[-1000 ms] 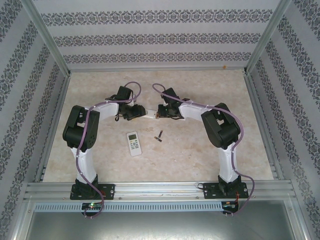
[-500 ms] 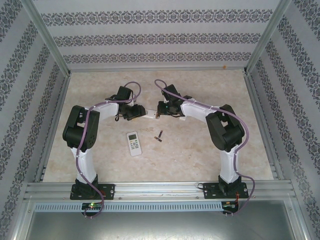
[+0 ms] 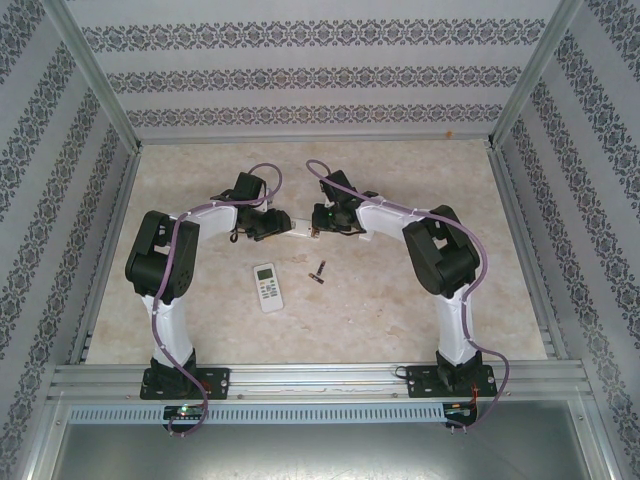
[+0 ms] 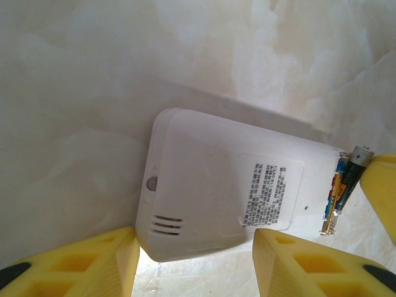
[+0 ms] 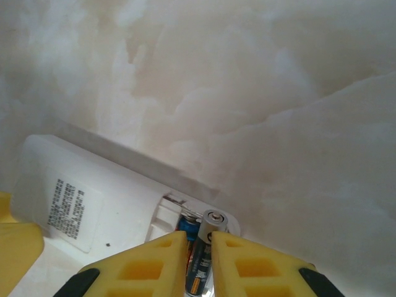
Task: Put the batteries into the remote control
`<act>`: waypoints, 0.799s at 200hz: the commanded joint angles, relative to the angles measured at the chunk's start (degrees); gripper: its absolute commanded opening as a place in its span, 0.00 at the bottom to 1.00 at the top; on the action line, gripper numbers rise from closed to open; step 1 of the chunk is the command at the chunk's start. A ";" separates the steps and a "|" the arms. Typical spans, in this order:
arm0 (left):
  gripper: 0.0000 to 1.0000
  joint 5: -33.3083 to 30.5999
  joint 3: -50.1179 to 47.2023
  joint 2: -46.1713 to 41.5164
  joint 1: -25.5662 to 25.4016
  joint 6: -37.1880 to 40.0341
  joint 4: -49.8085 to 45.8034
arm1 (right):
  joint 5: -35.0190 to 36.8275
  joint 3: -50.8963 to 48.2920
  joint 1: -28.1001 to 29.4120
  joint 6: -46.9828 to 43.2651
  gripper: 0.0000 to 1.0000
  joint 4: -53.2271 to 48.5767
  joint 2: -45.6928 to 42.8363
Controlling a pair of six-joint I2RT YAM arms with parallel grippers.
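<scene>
The remote control (image 4: 229, 179) is white and lies back-up, its printed label showing. My left gripper (image 4: 195, 240) is shut on its vented end, one yellow finger at each side. At the other end the battery bay is open. There my right gripper (image 5: 199, 238) is slightly open around a dark battery (image 5: 203, 260), upright at the bay next to a blue one (image 5: 189, 226) seated inside. From the left wrist that battery (image 4: 349, 176) stands tilted at the remote's edge. In the top view both grippers, left (image 3: 280, 228) and right (image 3: 316, 228), meet at the remote (image 3: 298, 231).
A second white remote (image 3: 267, 287) with a display lies face-up nearer the bases. Small dark batteries (image 3: 319, 272) lie loose to its right. The marble-patterned table (image 3: 400, 300) is walled by patterned panels on three sides, with a metal rail at the near edge.
My right arm's elbow swung slightly right and back again, while its gripper stayed at the remote's open end. The left arm and the remote have not moved.
</scene>
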 commanded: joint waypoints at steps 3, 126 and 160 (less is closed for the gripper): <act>0.52 0.49 -0.08 -0.52 0.46 0.05 0.08 | 0.17 0.76 0.73 0.36 0.19 -1.14 1.61; 0.52 0.82 -1.05 -0.94 0.38 -1.04 1.13 | -2.04 -4.48 2.87 10.58 0.17 -2.39 0.63; 0.51 2.30 -2.43 -1.12 0.31 -2.92 3.26 | -4.60 -4.31 2.69 16.21 0.12 -2.12 1.03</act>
